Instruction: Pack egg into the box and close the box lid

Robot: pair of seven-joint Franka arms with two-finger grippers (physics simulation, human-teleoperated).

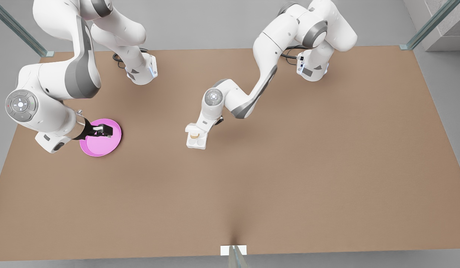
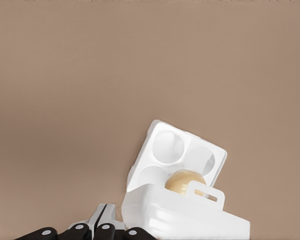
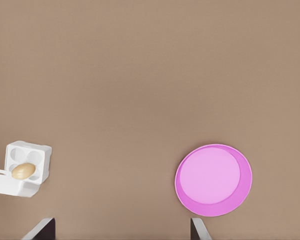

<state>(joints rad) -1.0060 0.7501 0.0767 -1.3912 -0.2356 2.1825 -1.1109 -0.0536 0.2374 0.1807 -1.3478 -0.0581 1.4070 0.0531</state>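
Egg seated in box; box lid half raised, not shut. Left gripper fingers together behind lid (empty). Right gripper fingers spread, empty, waits over pink dish.

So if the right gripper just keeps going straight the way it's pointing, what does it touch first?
Most likely the pink dish. The right gripper hangs open above it, pointing down, and the right wrist view puts the dish near one fingertip, so it may meet the rim or bare table.
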